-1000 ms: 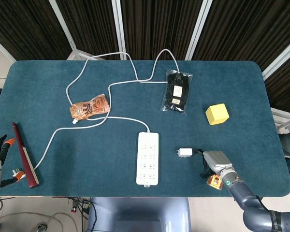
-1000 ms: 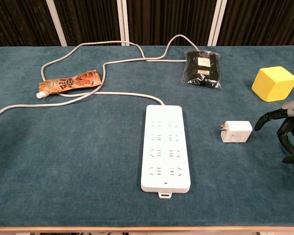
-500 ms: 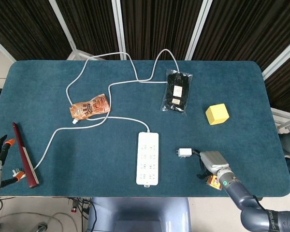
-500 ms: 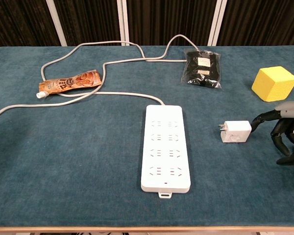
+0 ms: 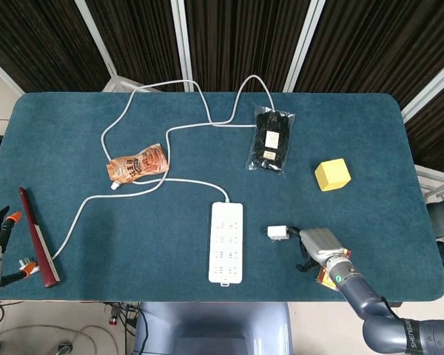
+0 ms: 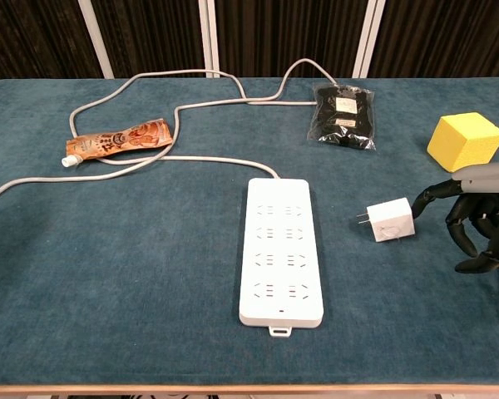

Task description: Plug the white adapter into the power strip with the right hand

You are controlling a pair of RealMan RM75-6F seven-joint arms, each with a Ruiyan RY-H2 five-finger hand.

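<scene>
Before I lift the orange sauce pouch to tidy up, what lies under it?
The power strip's cable loops past the orange sauce pouch's capped end; whether it passes underneath is hidden. Otherwise only table cloth shows.

A robot test lab: a teal cloth-covered table backed by dark curtains on white frames.

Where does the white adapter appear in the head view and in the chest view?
Head view: white adapter lies low, right of centre, just off the right hand.
Chest view: it sits at mid-height on the right, prongs pointing left.
Shared landmark: the power strip lies just to its left in both.
</scene>
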